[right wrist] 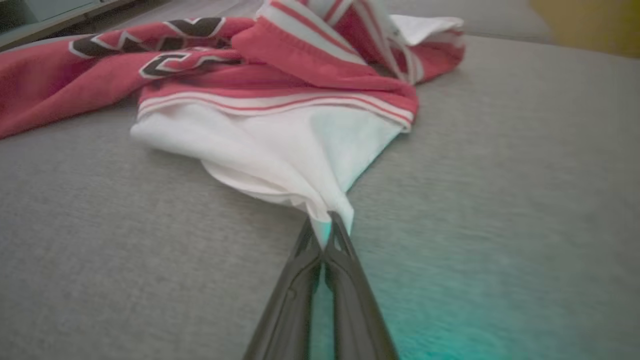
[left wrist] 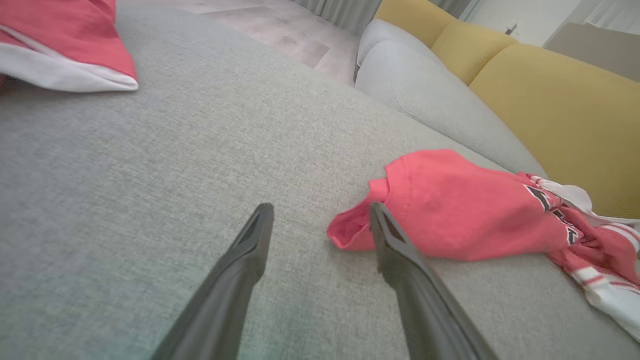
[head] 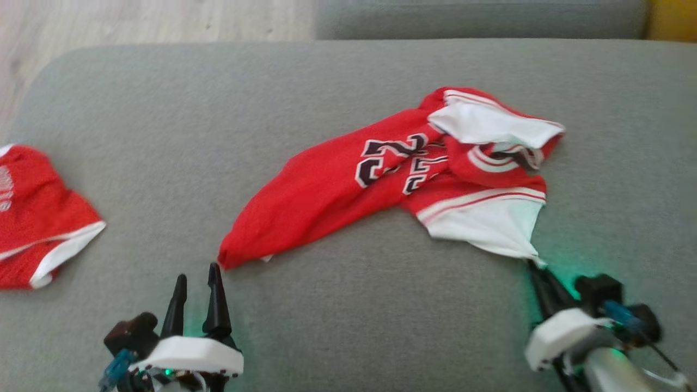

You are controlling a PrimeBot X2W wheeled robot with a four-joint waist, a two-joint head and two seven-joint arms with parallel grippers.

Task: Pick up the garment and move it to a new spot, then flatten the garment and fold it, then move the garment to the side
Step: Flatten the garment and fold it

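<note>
The garment point(head: 348, 179) is a crumpled red jersey with white sleeves and dark numbers, lying across the middle of the grey cushion. My right gripper point(head: 536, 267) is shut on the tip of its near white sleeve point(right wrist: 300, 150), the cloth pinched between the fingers point(right wrist: 322, 235). The left gripper point(head: 197, 277) stands open just short of the jersey's red lower corner point(left wrist: 350, 230); one finger point(left wrist: 395, 250) lies against that corner and nothing sits between the two.
Another red and white piece of clothing point(head: 32, 218) lies at the cushion's left edge point(left wrist: 60, 45). A second grey cushion point(head: 479, 16) and a yellow backrest point(left wrist: 550, 110) lie beyond. Wooden floor point(head: 136, 22) shows at the far left.
</note>
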